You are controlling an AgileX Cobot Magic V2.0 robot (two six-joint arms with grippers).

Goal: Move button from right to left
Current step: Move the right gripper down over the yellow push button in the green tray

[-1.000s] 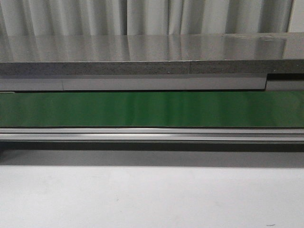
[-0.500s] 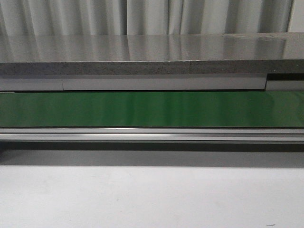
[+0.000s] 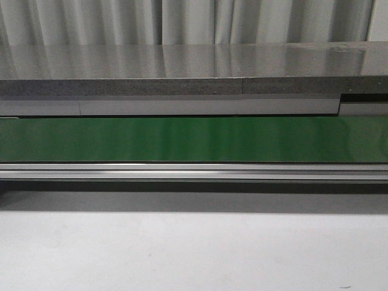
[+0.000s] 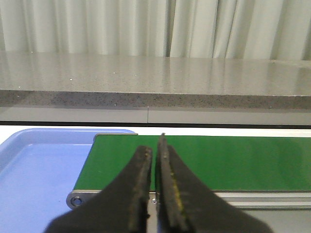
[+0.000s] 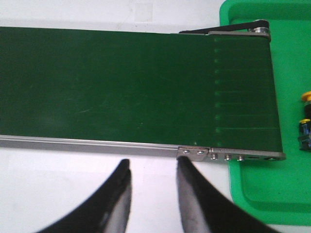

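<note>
Two buttons (image 5: 305,120), each with a yellow head on a dark body, lie at the edge of the right wrist view inside a green tray (image 5: 252,187), partly cut off. My right gripper (image 5: 153,165) is open and empty over the white table, just short of the conveyor's rail. My left gripper (image 4: 154,148) is shut and empty, held over the end of the green belt (image 4: 204,162). Neither gripper nor any button shows in the front view.
A green conveyor belt (image 3: 194,139) runs across the table with a metal rail (image 3: 194,171) along its near side. A blue tray (image 4: 34,170) sits at the belt's left end. A grey stone counter (image 3: 194,66) and curtains stand behind.
</note>
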